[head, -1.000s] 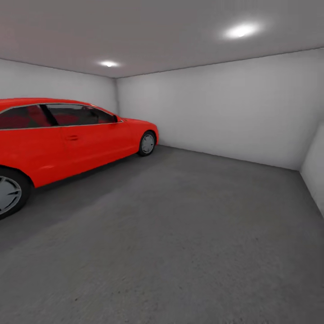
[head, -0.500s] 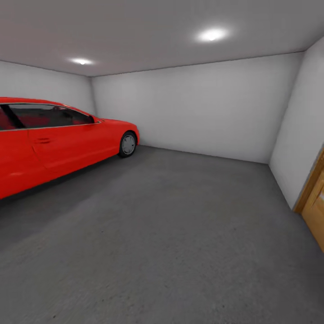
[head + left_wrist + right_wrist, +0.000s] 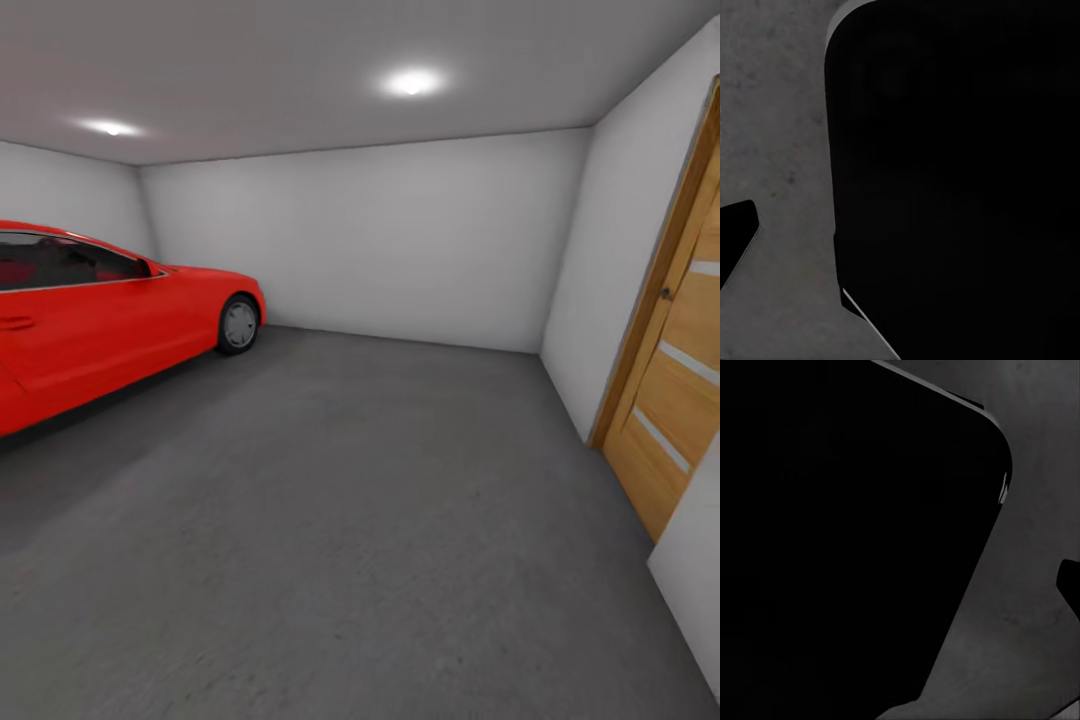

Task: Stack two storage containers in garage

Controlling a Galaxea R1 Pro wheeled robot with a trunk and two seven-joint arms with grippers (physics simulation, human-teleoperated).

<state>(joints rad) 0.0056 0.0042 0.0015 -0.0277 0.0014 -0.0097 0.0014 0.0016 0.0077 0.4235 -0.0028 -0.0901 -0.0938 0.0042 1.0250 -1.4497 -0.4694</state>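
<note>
Inside the garage, the nearest thing in sight is the floor (image 3: 380, 520), dark grey rough concrete spreading bare from the robot's feet toward the back wall. Both wrist cameras look down at that same concrete past a large black shape with rounded corners, most likely part of the robot's own body, which suggests the arms hang folded close in for travel; whether the jaws of the left or the right gripper are open or closed cannot be told. Neither of the two orange-red storage containers can be seen on the open concrete or in a hand, so their whereabouts cannot be told from here. At middle distance on the right stands a slatted wooden door (image 3: 680, 400) in its frame, probably the way through to the rest of the house. On the left a red car (image 3: 110, 310) is parked nose toward the far white wall (image 3: 360, 240), leaving the centre of the room free for a stack.
</note>
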